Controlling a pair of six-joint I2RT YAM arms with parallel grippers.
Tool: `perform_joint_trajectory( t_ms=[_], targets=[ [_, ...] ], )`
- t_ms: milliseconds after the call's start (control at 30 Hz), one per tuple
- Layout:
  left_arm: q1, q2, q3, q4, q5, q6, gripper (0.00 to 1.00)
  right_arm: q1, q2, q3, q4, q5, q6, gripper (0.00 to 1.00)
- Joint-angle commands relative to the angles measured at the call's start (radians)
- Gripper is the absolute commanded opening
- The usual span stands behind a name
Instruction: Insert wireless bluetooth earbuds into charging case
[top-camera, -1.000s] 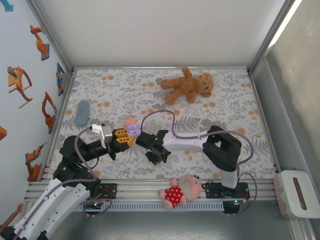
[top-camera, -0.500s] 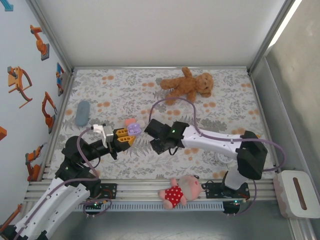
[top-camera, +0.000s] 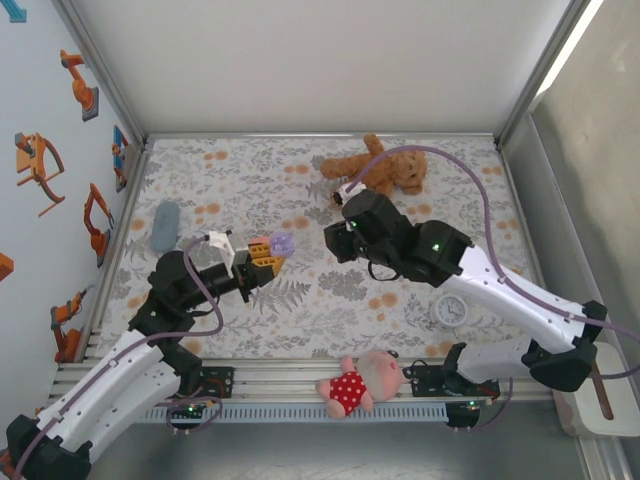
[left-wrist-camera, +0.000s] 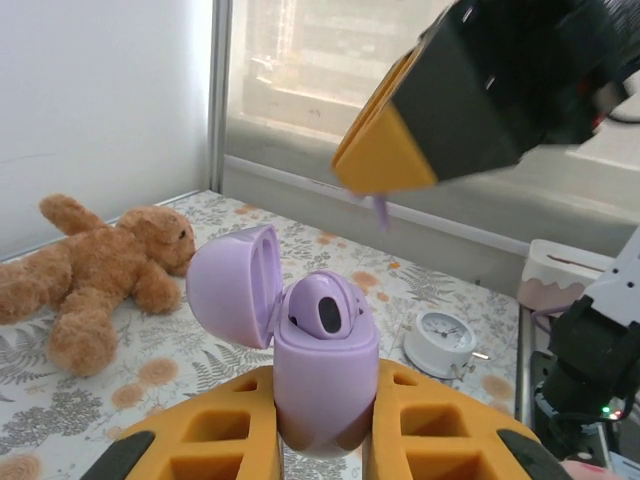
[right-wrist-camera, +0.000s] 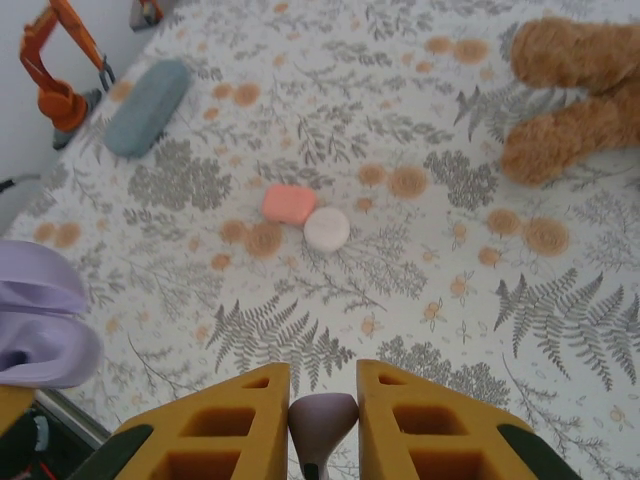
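Observation:
My left gripper (left-wrist-camera: 325, 440) (top-camera: 266, 252) is shut on the lilac charging case (left-wrist-camera: 325, 372) (top-camera: 282, 243) and holds it upright above the table. The lid (left-wrist-camera: 235, 285) stands open to the left. One lilac earbud (left-wrist-camera: 325, 305) sits in the case. A second lilac earbud (right-wrist-camera: 323, 418) is pinched stem-down between the yellow fingers of my right gripper (right-wrist-camera: 323, 415) (top-camera: 337, 238), which is shut on it. That gripper hangs high over the table, up and to the right of the case. In the left wrist view its yellow fingertip (left-wrist-camera: 385, 150) shows above the case.
A coral case (right-wrist-camera: 288, 203) and a white case (right-wrist-camera: 327, 228) lie touching on the floral cloth. A grey-blue pouch (top-camera: 165, 226) lies at the left, a teddy bear (top-camera: 375, 170) at the back. A small clock (top-camera: 452, 310) and a pig doll (top-camera: 360, 380) sit near the front.
My right arm has risen and swung back and to the right, away from the case, with the earbud held. My left gripper has shifted the case slightly right.

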Motion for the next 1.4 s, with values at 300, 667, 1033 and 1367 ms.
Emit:
perform_joint_trajectory(
  t_ms=[300, 667, 1033, 1367],
  targets=[
    [-0.075, 0.145, 0.085, 0.155, -0.113, 0.137, 0.00, -0.006, -0.105, -0.004, 0.218, 0.072, 0.119, 0.21],
    [-0.116, 0.205, 0.115, 0.192, -0.144, 0.179, 0.00, -0.003, -0.078, -0.078, 0.358, -0.008, 0.223, 0.20],
    [-0.126, 0.241, 0.147, 0.198, -0.132, 0.197, 0.00, 0.021, -0.057, -0.131, 0.405, -0.030, 0.274, 0.20],
    [-0.129, 0.248, 0.154, 0.198, -0.125, 0.201, 0.00, 0.024, -0.046, -0.148, 0.402, -0.028, 0.278, 0.20]
  ],
)
